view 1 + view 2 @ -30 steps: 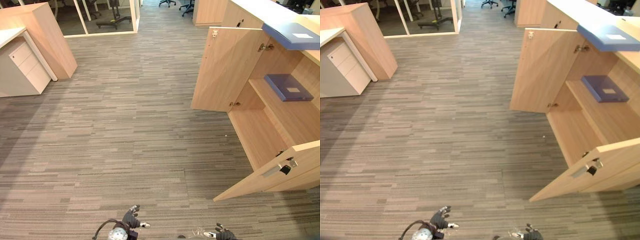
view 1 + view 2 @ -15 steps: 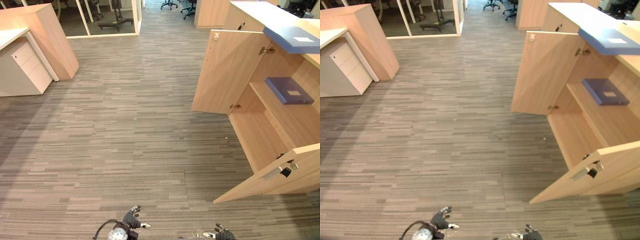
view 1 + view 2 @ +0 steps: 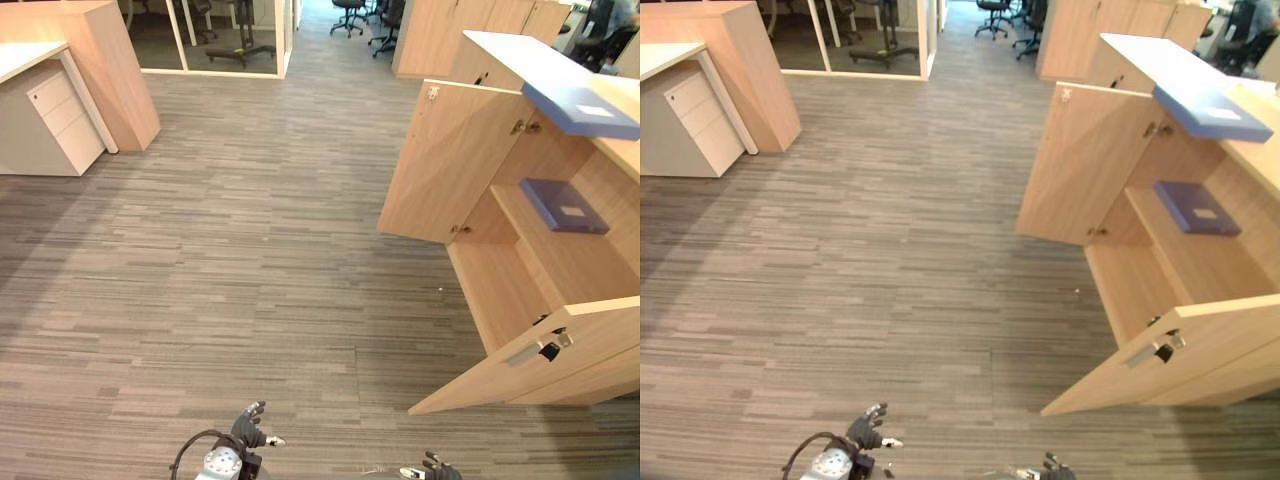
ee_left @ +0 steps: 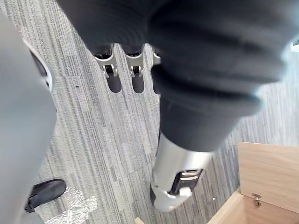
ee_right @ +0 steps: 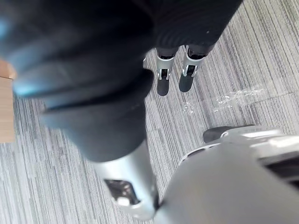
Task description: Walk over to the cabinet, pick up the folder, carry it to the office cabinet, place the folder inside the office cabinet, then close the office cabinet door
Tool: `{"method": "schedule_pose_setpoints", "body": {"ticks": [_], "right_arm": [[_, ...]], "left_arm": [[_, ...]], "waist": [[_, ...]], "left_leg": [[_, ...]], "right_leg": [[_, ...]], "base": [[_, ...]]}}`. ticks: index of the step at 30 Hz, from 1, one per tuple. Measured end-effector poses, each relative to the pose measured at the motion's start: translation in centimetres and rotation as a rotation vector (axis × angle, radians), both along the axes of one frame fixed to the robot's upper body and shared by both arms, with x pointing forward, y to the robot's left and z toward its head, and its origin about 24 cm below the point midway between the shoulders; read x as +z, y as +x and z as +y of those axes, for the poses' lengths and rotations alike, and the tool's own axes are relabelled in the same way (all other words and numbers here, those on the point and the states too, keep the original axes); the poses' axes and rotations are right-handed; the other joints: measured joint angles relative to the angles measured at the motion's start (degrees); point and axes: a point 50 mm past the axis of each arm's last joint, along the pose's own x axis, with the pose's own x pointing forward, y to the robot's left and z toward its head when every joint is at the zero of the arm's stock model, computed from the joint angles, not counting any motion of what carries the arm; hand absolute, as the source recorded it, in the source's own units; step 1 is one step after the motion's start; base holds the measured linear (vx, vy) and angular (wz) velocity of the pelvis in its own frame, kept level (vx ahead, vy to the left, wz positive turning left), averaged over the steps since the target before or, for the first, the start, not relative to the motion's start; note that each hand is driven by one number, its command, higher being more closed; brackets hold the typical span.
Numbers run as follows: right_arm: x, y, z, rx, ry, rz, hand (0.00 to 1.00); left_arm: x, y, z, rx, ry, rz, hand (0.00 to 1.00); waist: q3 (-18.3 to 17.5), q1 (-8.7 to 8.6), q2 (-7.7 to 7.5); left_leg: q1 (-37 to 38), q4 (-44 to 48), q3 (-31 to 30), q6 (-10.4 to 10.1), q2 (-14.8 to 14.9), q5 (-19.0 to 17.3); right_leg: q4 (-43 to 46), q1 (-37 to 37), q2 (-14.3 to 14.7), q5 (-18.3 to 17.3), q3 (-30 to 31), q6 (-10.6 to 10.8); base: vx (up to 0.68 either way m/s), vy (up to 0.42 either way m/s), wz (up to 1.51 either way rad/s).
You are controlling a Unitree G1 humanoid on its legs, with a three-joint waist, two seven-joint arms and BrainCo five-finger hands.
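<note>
Low at view's edge: left robot hand [image 3: 248, 429], fingers [image 4: 113, 80] straight and relaxed, holding nothing. Beside it, right robot hand [image 3: 437, 468], likewise slack and empty, over carpet floor [image 3: 250, 250]. Ahead to right, office cabinet [image 3: 520, 290] with both doors swung open. Inside, blue folder [image 3: 563, 205] flat on inner shelf [image 3: 545, 245]. On cabinet top, second blue folder [image 3: 582, 108]. Both folders well apart from hands.

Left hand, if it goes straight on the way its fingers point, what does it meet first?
Probably the carpet floor: the left hand hangs with straight fingers aimed down at it, nothing between.
</note>
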Motion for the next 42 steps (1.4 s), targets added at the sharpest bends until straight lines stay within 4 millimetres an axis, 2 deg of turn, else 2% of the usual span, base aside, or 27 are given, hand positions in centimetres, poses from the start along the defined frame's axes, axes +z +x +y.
{"method": "schedule_pose_setpoints", "body": {"ticks": [3, 4, 6, 7, 11, 12, 15, 17, 18, 19, 20, 22, 24, 25, 26, 27, 28, 29, 30, 31, 34, 35, 36, 37, 38, 40, 42], "right_arm": [[0.1, 0.5, 0.0, -0.006, -0.001, -0.014, 0.0], [0.2, 1.0, -0.1, -0.001, -0.002, -0.024, 0.0], [0.3, 1.4, -0.4, 0.006, -0.01, -0.031, 0.0], [0.3, 1.5, -0.5, 0.01, -0.014, -0.033, 0.0], [0.3, 1.6, -0.3, 0.013, -0.008, -0.035, 0.0], [0.4, 1.8, -0.4, 0.018, -0.008, -0.038, 0.0], [0.6, 2.9, -0.3, 0.03, -0.005, -0.065, 0.0], [0.7, 3.0, -0.3, 0.033, -0.003, -0.075, 0.0], [0.7, 3.0, -0.4, 0.03, -0.007, -0.078, 0.0], [0.8, 3.1, -0.6, 0.025, -0.01, -0.085, 0.0], [0.8, 3.2, -0.6, 0.025, -0.011, -0.091, 0.0], [1.1, 3.8, -0.8, 0.028, -0.02, -0.115, 0.0], [1.3, 4.2, -0.8, 0.028, -0.022, -0.137, 0.0], [1.4, 4.5, -0.7, 0.019, -0.015, -0.154, 0.0], [1.4, 4.5, -0.7, -0.002, -0.008, -0.159, 0.0], [1.4, 4.5, -0.8, -0.013, -0.005, -0.159, 0.0], [1.4, 4.3, -0.9, -0.032, -0.003, -0.157, 0.0], [1.5, 4.6, -1.2, -0.027, -0.012, -0.16, 0.0], [1.8, 4.9, -1.9, -0.021, -0.03, -0.168, 0.0], [1.8, 4.9, -2.0, -0.029, -0.027, -0.173, 0.0], [1.4, 4.0, -2.0, -0.04, -0.015, -0.132, 0.0], [1.3, 3.8, -1.9, -0.044, -0.012, -0.122, 0.0], [1.1, 3.3, -1.8, -0.066, -0.005, -0.11, 0.0], [0.9, 2.6, -1.9, -0.083, -0.004, -0.091, 0.0], [0.9, 2.3, -2.0, -0.094, -0.002, -0.084, 0.0], [0.5, 1.0, -1.8, -0.123, 0.011, -0.055, 0.0], [0.3, 0.1, -1.9, -0.128, 0.009, -0.023, 0.0]], "left_arm": [[0.2, 0.6, -1.2, -0.034, -0.019, -0.021, 0.0], [0.3, 0.8, -2.0, -0.053, -0.034, -0.028, 0.0], [0.3, 0.8, -2.5, -0.061, -0.045, -0.03, 0.0], [0.3, 0.7, -2.8, -0.068, -0.049, -0.027, 0.0], [0.5, 1.2, -3.1, -0.094, -0.049, -0.041, 0.0], [0.6, 1.4, -3.4, -0.103, -0.052, -0.048, 0.0], [0.6, 1.2, -3.2, -0.127, -0.043, -0.043, 0.0], [0.7, 1.1, -3.9, -0.169, -0.055, -0.053, 0.0], [0.8, 1.1, -4.4, -0.191, -0.065, -0.061, 0.0], [1.0, 1.3, -4.8, -0.208, -0.073, -0.069, 0.0], [1.0, 1.3, -4.9, -0.212, -0.072, -0.071, 0.0], [1.0, 1.6, -5.0, -0.223, -0.07, -0.073, 0.0], [0.9, 1.5, -5.0, -0.226, -0.07, -0.061, 0.0], [0.8, 1.6, -5.1, -0.238, -0.068, -0.055, 0.0], [0.8, 1.7, -5.2, -0.252, -0.064, -0.052, 0.0], [0.8, 1.6, -5.2, -0.255, -0.063, -0.051, 0.0], [0.7, 1.5, -5.2, -0.257, -0.061, -0.043, 0.0], [0.3, 1.0, -5.2, -0.257, -0.055, -0.016, 0.0], [0.3, 0.9, -5.5, -0.277, -0.053, -0.012, 0.0], [0.4, 1.1, -5.6, -0.284, -0.052, -0.018, 0.0], [0.5, 1.4, -5.7, -0.29, -0.052, -0.028, 0.0], [0.5, 1.5, -5.6, -0.286, -0.051, -0.03, 0.0], [0.5, 1.5, -5.4, -0.265, -0.053, -0.028, 0.0], [0.3, 1.2, -5.1, -0.236, -0.057, -0.012, 0.0], [0.1, 0.9, -4.8, -0.216, -0.057, -0.002, 0.0], [-0.5, -0.6, -3.5, -0.142, -0.053, 0.038, 0.0], [-0.7, -1.2, -3.0, -0.112, -0.049, 0.059, 0.0]], "waist": [[0.4, -0.41, -0.67], [0.5, -0.54, -0.62], [0.4, -0.63, 0.14], [-0.1, -0.51, 0.9], [-1.0, -1.39, 0.17], [-1.2, -1.3, 0.33], [-2.2, -0.85, 0.17], [-3.0, -1.25, -0.12], [-3.2, -1.9, 0.2], [-3.1, -2.66, 0.6], [-3.0, -3.07, 0.81], [-1.7, -3.48, 2.43], [-1.2, -4.21, 2.96], [-1.1, -4.62, 2.88], [-0.9, -4.78, 2.86], [-0.7, -4.77, 2.69], [-0.3, -4.62, 2.2], [0.4, -4.42, 3.1], [0.4, -4.24, 5.2], [0.7, -4.28, 5.57], [0.8, -4.49, 5.66], [0.7, -4.68, 5.64], [0.8, -4.8, 5.38], [0.6, -4.6, 5.5], [0.6, -4.49, 5.48], [0.4, -4.17, 4.95], [0.2, -4.03, 4.7]], "left_leg": [[-3.2, -4.8, 0.6, -0.3, -2.4, -2.9], [-4.5, -14.3, 0.3, -0.9, -5.7, -1.9], [-5.0, -24.6, -0.3, -1.1, -8.0, 1.9], [-4.5, -27.5, 0.0, -0.3, -9.8, 6.5], [-4.7, -27.1, 1.7, 1.9, -13.7, 5.3], [-3.7, -27.3, 3.5, 3.3, -14.7, 4.3], [2.4, -29.2, 7.3, 2.8, -16.8, 1.7], [7.8, -31.7, 7.9, 2.8, -19.3, 1.1], [11.5, -33.6, 7.3, 2.8, -20.5, 0.9], [14.2, -34.5, 6.2, 2.8, -20.5, 0.8], [15.2, -34.8, 5.8, 2.7, -19.9, 0.7], [18.0, -34.7, 4.8, 2.4, -15.8, 0.9], [19.0, -34.9, 4.0, 1.5, -13.8, 1.5], [19.8, -36.4, 3.1, 0.3, -13.5, 2.1], [21.0, -38.3, 2.7, -2.3, -13.5, 2.5], [21.9, -39.1, 2.7, -4.0, -13.5, 2.5], [23.4, -40.1, 2.4, -6.9, -13.7, 2.3], [25.3, -41.1, 2.8, -8.3, -12.9, 2.5], [25.9, -42.0, 3.4, -7.9, -11.5, 2.8], [26.2, -42.5, 3.6, -7.8, -10.7, 3.5], [28.5, -40.9, 4.1, -10.4, -6.7, 6.8], [27.9, -38.7, 3.8, -10.4, -5.2, 6.8], [26.6, -32.4, 2.6, -10.4, -1.9, 6.8], [24.2, -23.7, 1.3, -9.5, 2.1, 7.4], [23.0, -19.1, 0.7, -8.1, 4.3, 8.3], [17.7, 0.7, -0.8, 0.7, 13.0, 12.9], [13.0, 14.0, -1.6, 1.1, 16.0, 8.4]], "right_leg": [[0.7, -0.4, -2.3, -0.8, 0.0, -0.6], [0.8, -1.7, -4.4, -1.2, 0.4, 0.0], [0.8, -3.2, -5.6, -1.9, 1.5, 1.2], [0.3, -3.7, -6.6, -2.4, 2.8, 2.0], [2.1, -4.3, -10.8, -3.5, 3.2, 4.2], [6.8, -6.4, -12.5, -4.4, 3.3, 5.4], [26.8, -12.8, -15.9, -4.9, 2.4, 6.0], [38.0, -14.5, -19.4, -0.9, 0.4, 6.0], [44.4, -15.8, -21.4, 3.3, -0.7, 5.6], [49.4, -17.3, -21.5, 0.8, -1.4, 5.3], [50.4, -18.0, -20.7, -1.5, -2.2, 4.6], [43.7, -20.8, -14.5, -8.2, -5.6, 2.1], [33.6, -22.5, -11.3, -8.4, -5.8, 2.3], [24.6, -23.5, -10.9, -6.6, -5.3, 3.5], [16.5, -24.4, -11.9, -2.6, -5.1, 3.7], [12.9, -24.3, -12.7, -0.4, -5.2, 3.7], [10.3, -24.0, -13.9, 5.2, -5.6, 3.8], [11.5, -23.4, -13.1, 10.1, -7.0, 2.2], [14.3, -24.6, -11.3, 7.0, -7.3, 1.4], [16.9, -25.4, -10.6, 4.9, -7.5, 1.1], [22.0, -24.2, -8.4, -0.8, -9.3, -0.6], [21.8, -23.4, -8.0, -1.4, -10.1, -0.7], [20.3, -21.3, -6.6, -2.2, -10.6, -0.9], [17.8, -18.5, -4.6, -2.6, -11.1, -1.3], [16.5, -17.0, -3.5, -2.7, -11.2, -1.5], [11.7, -11.2, 1.0, -3.1, -9.9, -3.3], [9.8, -7.8, 2.7, -3.6, -8.6, -4.4]], "base": [[0.05, 0.026, 0.09], [0.02, 0.144, -0.06], [0.09, 0.2, -0.25], [0.15, 0.192, -0.33], [0.3, 0.262, -0.15], [0.3, 0.242, -0.51], [0.3, 0.258, -0.55], [0.29, 0.202, -0.14], [0.29, 0.125, 0.18], [0.29, 0.068, 0.31], [0.29, -0.058, 0.37], [0.3, -0.178, 0.28], [0.24, -0.232, 0.35], [0.28, -0.3, 0.6], [0.25, -0.271, 0.57], [0.28, -0.311, 0.42], [0.33, -0.355, 0.12], [0.42, -0.427, -0.12], [0.37, -0.354, -0.21], [0.4, -0.399, -0.11], [0.32, -0.343, 0.06], [0.32, -0.338, 0.16], [0.29, -0.333, 0.14], [0.28, -0.338, 0.05], [0.29, -0.342, -0.16], [0.31, -0.293, -0.4], [0.29, -0.174, -0.41]]}}
